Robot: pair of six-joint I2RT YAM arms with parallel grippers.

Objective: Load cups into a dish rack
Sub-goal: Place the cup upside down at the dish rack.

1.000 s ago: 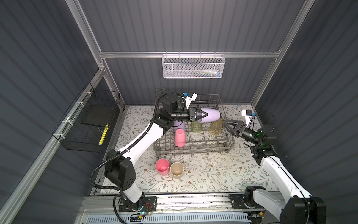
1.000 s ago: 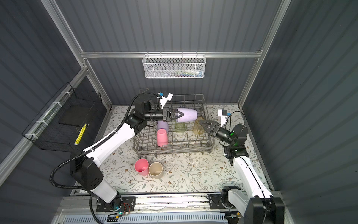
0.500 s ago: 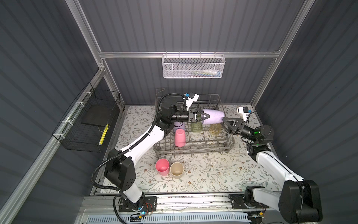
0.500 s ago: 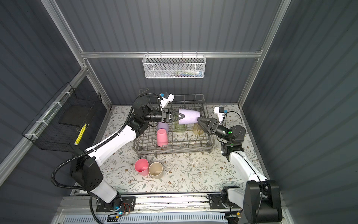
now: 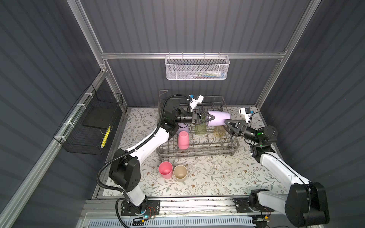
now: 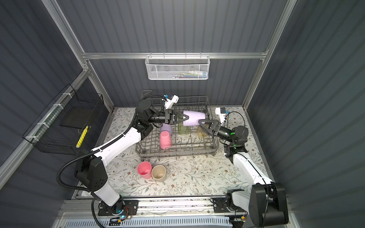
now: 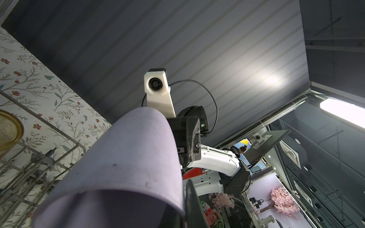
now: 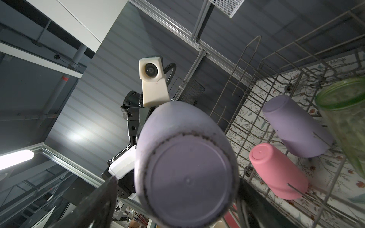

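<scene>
My left gripper is shut on the rim of a lilac cup, holding it on its side above the grey dish rack. My right gripper is open, its fingers on either side of that cup's base. In the rack sit a pink cup, a second lilac cup, a green glass and an amber glass. A pink cup and a beige cup stand upright on the table in front of the rack.
A white mesh basket hangs on the back wall above the rack. A black wire basket hangs on the left wall. The rack's wire sides are well below both grippers.
The right arm has swung left to the held cup, and its open jaws now straddle the base. The left arm has carried the cup slightly to the right.
</scene>
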